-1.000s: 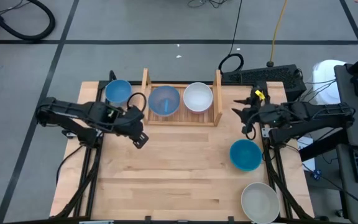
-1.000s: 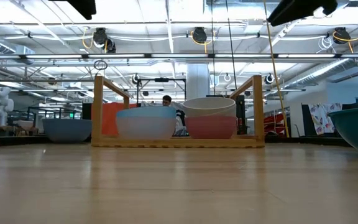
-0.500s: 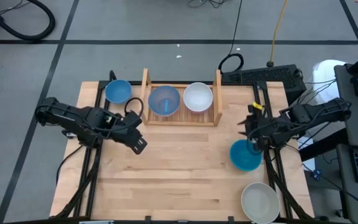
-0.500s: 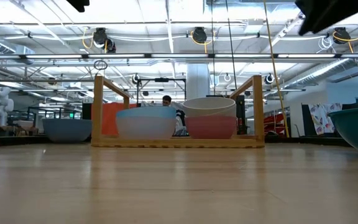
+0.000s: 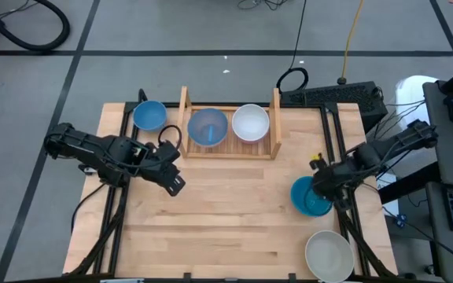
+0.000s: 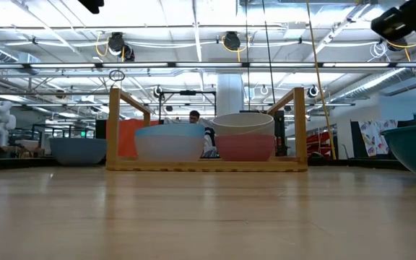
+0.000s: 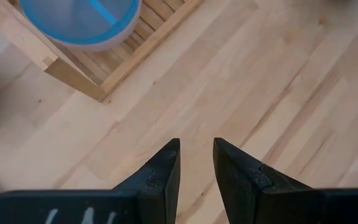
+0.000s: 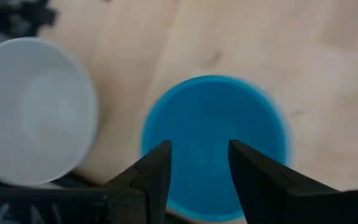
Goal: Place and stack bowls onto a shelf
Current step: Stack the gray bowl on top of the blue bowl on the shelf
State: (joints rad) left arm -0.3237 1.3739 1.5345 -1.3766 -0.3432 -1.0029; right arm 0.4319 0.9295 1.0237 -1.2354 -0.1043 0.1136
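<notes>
High view, left to right: a blue bowl (image 5: 149, 115) sits on the table (image 5: 226, 228) just outside the shelf's left side board. The left gripper (image 5: 174, 179) hangs over bare wood in front of the shelf (image 5: 228, 149), its fingers parted by a narrow gap and holding nothing. On the shelf, a pale blue bowl (image 5: 208, 126) stands beside a white bowl (image 5: 250, 123); the low view shows that white bowl nested in a pink bowl (image 6: 245, 147). Farther right, the right gripper (image 5: 318, 191) is poised directly above the teal bowl (image 5: 311, 196), which rests on the table near its right edge. A grey-beige bowl (image 5: 328, 255) lies at the table's near right corner.

Step in hand, as judged: pick up the teal bowl with the right arm. The right wrist view shows both fingers (image 8: 153, 171) spread apart and empty over the bowl's near rim, the bowl's hollow between and beyond them. For a sound pick, one finger should descend inside the rim and the other outside, pinching the wall before lifting, clear of the grey-beige bowl just beside it.
</notes>
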